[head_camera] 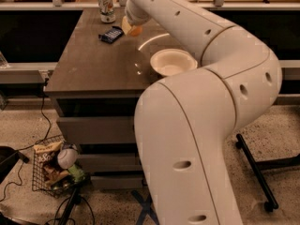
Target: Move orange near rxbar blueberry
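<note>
The rxbar blueberry (pixel 111 33) is a dark blue flat bar lying near the table's far left part. The orange (pixel 135 30) shows as a bright orange-yellow round patch just to the right of the bar, under the end of my arm. My gripper (pixel 129 26) is at the orange, low over the table, with the arm reaching in from the right and hiding most of it. A pale finger (pixel 126 25) shows against the orange's left side.
A green-and-white drink can (pixel 106 6) stands upright behind the bar. A white bowl (pixel 172 62) sits at the table's right. The brown table (pixel 89 64) has drawers below. A wire basket (pixel 55 168) with clutter and cables lies on the floor at left.
</note>
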`<state>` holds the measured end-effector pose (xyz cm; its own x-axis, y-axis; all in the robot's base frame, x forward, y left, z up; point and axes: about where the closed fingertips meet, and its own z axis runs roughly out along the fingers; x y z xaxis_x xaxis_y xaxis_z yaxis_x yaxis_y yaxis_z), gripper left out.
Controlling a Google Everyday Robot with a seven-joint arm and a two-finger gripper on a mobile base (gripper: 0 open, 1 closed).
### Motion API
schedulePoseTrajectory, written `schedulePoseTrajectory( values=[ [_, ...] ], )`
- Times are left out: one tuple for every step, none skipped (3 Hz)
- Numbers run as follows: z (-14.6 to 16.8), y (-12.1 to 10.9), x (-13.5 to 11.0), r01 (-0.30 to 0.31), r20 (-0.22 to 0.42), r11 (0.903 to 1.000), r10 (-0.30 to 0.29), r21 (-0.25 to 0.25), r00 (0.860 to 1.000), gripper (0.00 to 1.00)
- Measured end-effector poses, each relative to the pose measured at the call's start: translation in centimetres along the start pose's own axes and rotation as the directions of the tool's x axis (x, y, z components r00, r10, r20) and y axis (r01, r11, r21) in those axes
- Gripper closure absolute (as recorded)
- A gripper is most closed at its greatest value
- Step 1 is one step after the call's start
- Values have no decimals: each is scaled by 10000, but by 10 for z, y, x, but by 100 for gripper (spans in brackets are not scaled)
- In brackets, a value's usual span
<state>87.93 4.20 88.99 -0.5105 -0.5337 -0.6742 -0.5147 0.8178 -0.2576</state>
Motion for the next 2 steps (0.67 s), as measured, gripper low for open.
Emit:
schedulePoseTrajectory(
  values=[
    [16, -3, 11, -411, 124, 9992, 411, 0, 9991, 100],
    [39, 1, 19, -766, 544, 9964, 784, -351, 9954, 100]
  ],
)
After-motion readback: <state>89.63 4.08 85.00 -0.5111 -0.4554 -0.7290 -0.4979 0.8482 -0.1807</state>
